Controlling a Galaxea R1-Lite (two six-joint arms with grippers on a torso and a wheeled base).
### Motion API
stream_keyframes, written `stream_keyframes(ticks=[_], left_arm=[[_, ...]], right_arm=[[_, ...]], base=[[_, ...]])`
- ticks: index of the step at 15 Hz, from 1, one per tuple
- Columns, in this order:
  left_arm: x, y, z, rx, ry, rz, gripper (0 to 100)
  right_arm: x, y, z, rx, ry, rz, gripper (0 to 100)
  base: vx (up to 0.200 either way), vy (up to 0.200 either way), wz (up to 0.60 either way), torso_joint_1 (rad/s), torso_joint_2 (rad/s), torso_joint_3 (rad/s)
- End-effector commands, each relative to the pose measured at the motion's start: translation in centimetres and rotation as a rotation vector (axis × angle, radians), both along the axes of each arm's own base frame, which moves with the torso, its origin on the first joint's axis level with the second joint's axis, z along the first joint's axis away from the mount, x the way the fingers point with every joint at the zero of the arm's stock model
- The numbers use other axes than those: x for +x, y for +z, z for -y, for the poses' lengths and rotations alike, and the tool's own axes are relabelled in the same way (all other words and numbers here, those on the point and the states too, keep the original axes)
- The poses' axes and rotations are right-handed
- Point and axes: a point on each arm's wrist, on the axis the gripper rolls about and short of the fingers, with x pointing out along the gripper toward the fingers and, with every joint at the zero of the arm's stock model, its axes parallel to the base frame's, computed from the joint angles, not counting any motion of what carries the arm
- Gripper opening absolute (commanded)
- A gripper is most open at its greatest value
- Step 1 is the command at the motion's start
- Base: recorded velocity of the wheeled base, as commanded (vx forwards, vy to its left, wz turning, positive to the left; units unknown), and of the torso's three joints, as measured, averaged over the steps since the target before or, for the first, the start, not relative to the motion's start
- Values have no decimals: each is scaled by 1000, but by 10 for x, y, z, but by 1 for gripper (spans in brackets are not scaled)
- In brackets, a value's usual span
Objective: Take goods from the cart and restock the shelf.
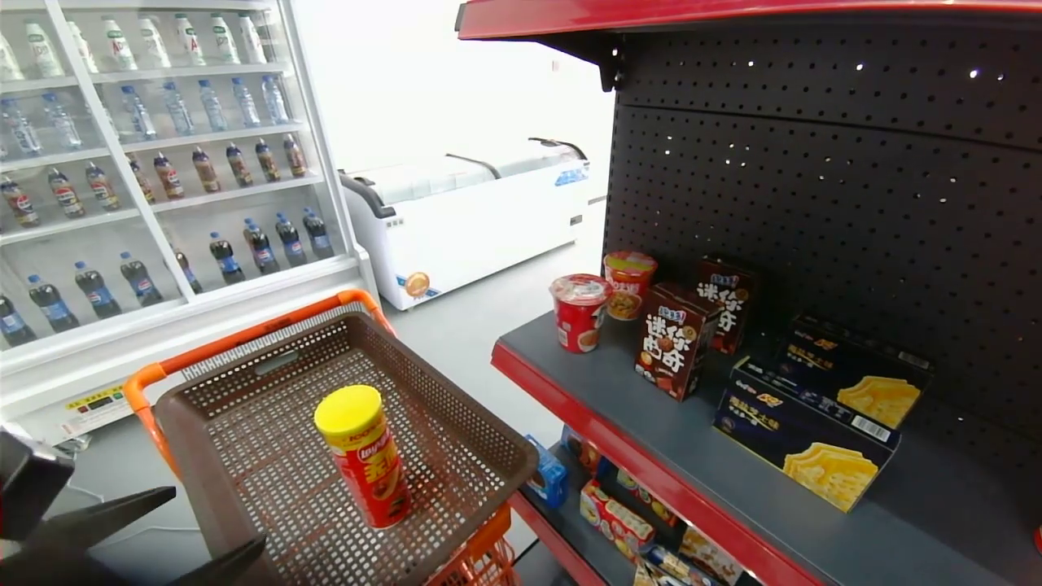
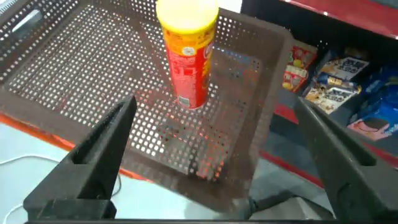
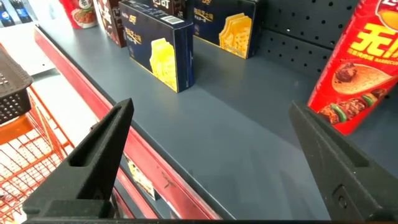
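The left gripper (image 1: 216,519), jaws spread wide, hovers at the near edge of the brown basket (image 1: 260,439) on the orange cart (image 1: 244,336), where a red chips can (image 1: 364,456) with a yellow lid stands upright, untouched. To the right, the grey shelf (image 1: 733,456) carries two cup noodles (image 1: 579,312), two brown boxes (image 1: 674,340) and two dark-blue boxes (image 1: 802,443). Farther right, the right gripper (image 3: 211,109), jaws also apart and holding nothing, hangs over bare shelf; a second red can (image 3: 357,68) shows just beside one finger.

White characters showing on the brown boxes (image 1: 674,342), lettering wrapping the red chip can (image 1: 363,457), barcode sitting on the blue box (image 1: 806,443)
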Motion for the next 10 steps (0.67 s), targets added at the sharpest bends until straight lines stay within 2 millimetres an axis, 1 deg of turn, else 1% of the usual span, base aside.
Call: stream_keyframes(ticks=[1, 2, 4, 6, 7, 8, 10], left_arm=[[35, -15, -4, -12, 19, -96, 100], [47, -19, -9, -14, 36, -111, 100], [60, -28, -8, -39, -24, -150, 100], [70, -35, -8, -18, -99, -173, 100], [81, -44, -8, -24, -176, -184, 100], [89, -51, -12, -31, -197, -183, 100], [104, -58, -16, -43, -218, -166, 100]], right_arm=[[0, 0, 0, 0, 0, 0, 100], [0, 0, 0, 0, 0, 0, 100], [0, 0, 0, 0, 0, 0, 100], [0, 0, 0, 0, 0, 0, 100], [0, 0, 0, 0, 0, 0, 100], [0, 0, 0, 0, 0, 0, 100], [0, 0, 0, 0, 0, 0, 100]], base=[[0, 0, 0, 0, 0, 0], [0, 0, 0, 0, 0, 0], [0, 0, 0, 0, 0, 0], [0, 0, 0, 0, 0, 0], [0, 0, 0, 0, 0, 0], [0, 0, 0, 0, 0, 0], [0, 0, 0, 0, 0, 0]])
